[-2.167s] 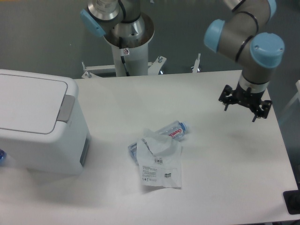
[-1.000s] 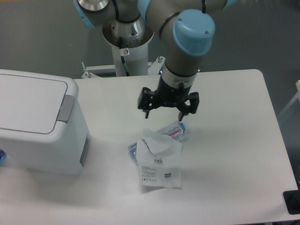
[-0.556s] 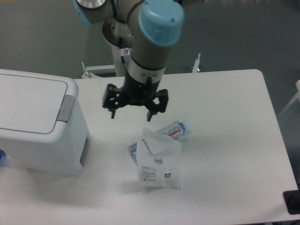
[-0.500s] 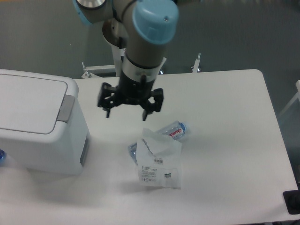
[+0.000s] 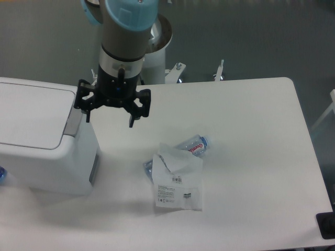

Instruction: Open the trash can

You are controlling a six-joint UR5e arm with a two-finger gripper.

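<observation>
The trash can (image 5: 44, 141) is a large white boxy bin at the left of the table, its flat lid down. A grey tab (image 5: 72, 121) sits on its right rim. My gripper (image 5: 110, 118) hangs open just right of that tab, above the table, with nothing between its fingers. Its left finger (image 5: 87, 113) is close over the bin's right edge; whether it touches I cannot tell.
A white plastic bag with printed labels (image 5: 178, 180) lies mid-table, partly over a clear bottle with a blue cap (image 5: 194, 145). The arm's base column (image 5: 152, 57) stands behind the table. A dark object (image 5: 326, 225) sits at the bottom right corner.
The arm has swept from the table's right side leftward, past the bottle and bag, to the bin's right rim. The gripper stayed open. Bin, bag and bottle have not moved.
</observation>
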